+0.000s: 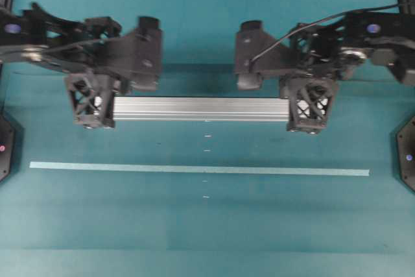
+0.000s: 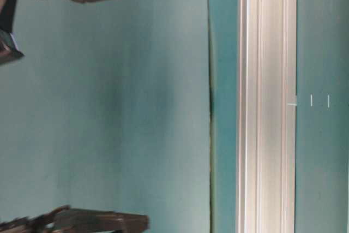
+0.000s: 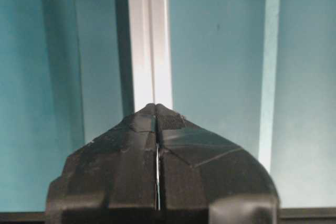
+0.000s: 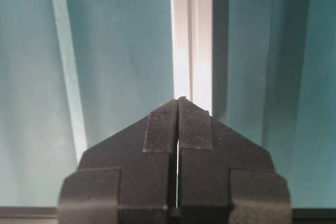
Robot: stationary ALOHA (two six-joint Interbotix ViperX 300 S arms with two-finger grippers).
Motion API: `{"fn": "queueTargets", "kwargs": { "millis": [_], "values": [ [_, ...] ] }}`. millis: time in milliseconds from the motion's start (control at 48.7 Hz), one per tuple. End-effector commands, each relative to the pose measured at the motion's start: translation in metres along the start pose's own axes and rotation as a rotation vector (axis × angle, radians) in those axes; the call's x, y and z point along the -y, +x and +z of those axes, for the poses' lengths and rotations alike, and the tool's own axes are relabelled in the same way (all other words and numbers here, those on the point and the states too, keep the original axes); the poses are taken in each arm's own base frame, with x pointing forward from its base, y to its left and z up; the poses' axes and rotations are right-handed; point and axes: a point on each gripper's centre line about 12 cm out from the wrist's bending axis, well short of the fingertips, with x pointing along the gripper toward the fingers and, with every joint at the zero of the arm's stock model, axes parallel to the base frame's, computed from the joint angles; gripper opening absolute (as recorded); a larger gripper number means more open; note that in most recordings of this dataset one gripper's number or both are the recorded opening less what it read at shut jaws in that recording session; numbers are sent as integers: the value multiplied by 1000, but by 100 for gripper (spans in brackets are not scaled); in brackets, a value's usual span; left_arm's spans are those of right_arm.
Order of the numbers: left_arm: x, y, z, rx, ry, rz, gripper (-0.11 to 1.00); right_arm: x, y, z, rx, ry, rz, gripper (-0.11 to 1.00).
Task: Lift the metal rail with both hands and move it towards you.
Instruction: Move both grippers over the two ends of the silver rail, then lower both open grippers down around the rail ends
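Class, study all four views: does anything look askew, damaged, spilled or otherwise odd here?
Nothing stands out. The metal rail lies straight on the table, parallel to the pale tape strip. The left end effector and right end effector sit shut over its ends. No spill or visible damage.

Grooved silver rail (image 1: 201,109) level, claw-gripped at neither end.
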Motion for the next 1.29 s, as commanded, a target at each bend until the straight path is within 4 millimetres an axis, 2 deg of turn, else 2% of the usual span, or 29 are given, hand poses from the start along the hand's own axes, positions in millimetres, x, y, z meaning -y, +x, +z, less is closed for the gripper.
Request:
{"fn": "queueTargets", "kwargs": {
  "millis": [0,246,534,657,739,842,924,1006,1067,1129,1170,1273],
  "values": [
    [-3,-6,6,22,1,9,-6,7,1,4,-1,0,-5,-2],
    [-1,4,0,17,38,8,-6,18,5,1,-12,-21,-9,-2],
    [-5,3,-2,105,74,37,-3,17,8,-2,-5,-26,-8,-2],
    [-13,8,-10,84,32,44,5,16,10,-4,-7,-26,-5,-1],
    [-13,9,-10,84,30,44,19,15,10,-3,0,-28,-5,4],
    [-14,11,-9,91,27,46,50,16,12,-5,-3,-24,-6,20],
    [-13,14,-10,109,28,50,75,17,16,-10,-11,-19,-9,44],
    [-13,18,-11,119,28,53,94,17,23,-15,-14,-17,-13,70],
    [-13,20,-11,124,27,54,100,14,27,-19,-2,-30,-20,86],
    [-12,22,-12,124,21,53,99,12,29,-19,30,-33,-30,96],
    [-12,23,-13,126,14,53,99,12,30,-19,53,-30,-35,100],
    [-11,30,-17,128,-6,52,99,11,32,-20,96,-32,-45,99]
  ]
}}
